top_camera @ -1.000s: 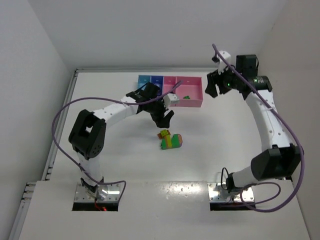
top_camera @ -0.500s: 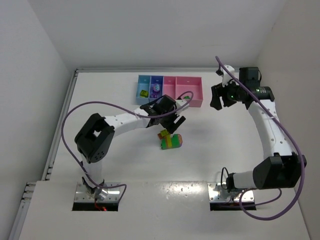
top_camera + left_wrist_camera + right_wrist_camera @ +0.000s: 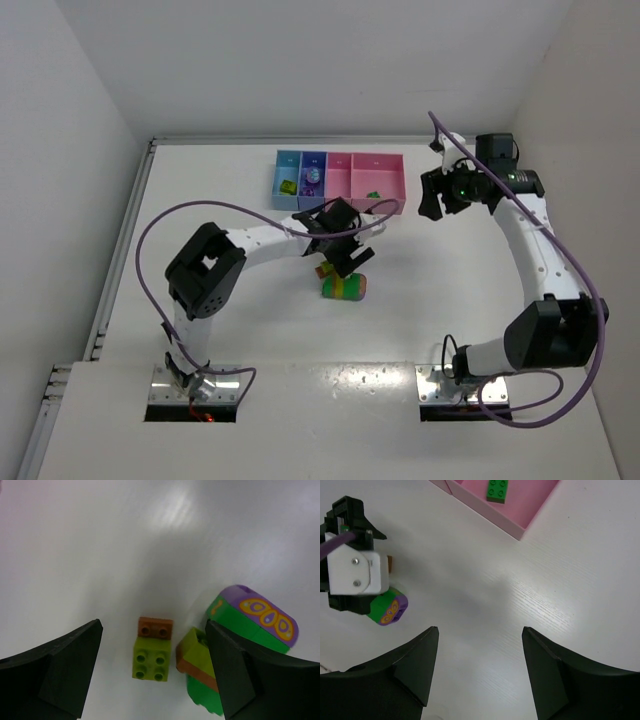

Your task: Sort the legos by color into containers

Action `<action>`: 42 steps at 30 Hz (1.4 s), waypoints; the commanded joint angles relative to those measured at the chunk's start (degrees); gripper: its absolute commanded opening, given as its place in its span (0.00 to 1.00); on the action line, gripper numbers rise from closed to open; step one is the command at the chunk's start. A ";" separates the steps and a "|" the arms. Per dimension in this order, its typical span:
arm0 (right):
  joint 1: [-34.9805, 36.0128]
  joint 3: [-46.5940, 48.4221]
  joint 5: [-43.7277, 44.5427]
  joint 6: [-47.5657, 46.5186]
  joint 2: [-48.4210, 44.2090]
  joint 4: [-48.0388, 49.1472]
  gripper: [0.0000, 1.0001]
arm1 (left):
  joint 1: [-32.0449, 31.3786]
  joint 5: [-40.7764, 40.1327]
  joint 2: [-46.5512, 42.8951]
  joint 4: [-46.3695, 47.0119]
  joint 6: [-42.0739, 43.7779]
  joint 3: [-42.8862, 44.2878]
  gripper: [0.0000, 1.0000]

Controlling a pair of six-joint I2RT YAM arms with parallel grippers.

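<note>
A small lime brick with an orange plate lies on the white table between my left gripper's open fingers. My left gripper hovers just above it and is empty. A striped clump of green, lime, orange and purple legos lies right beside it, under the right finger. In the top view my left gripper is over the clump. My right gripper is open and empty, high to the right of the wider pink bin. It shows open in the right wrist view.
The four joined bins stand at the back centre: light blue, blue-purple, narrow pink and the wider pink one. A green brick lies in the wider pink bin. The left arm's purple cable arches over the table's left half.
My left gripper has moved from beside the bins toward the near side, down over the legos. My right gripper has come down and toward the near side and stays open.
</note>
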 commanded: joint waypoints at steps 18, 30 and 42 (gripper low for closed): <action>-1.33 0.64 -4.28 -2.12 0.99 2.50 0.69 | 3.35 5.12 -8.56 3.64 1.45 -0.91 0.92; -1.33 1.16 -4.81 -1.60 2.13 3.02 0.69 | 2.73 -6.92 -1.27 2.33 6.54 0.40 0.95; -1.33 1.16 -4.81 -1.60 3.19 3.02 0.70 | 3.35 12.75 0.49 -10.23 18.58 1.54 0.95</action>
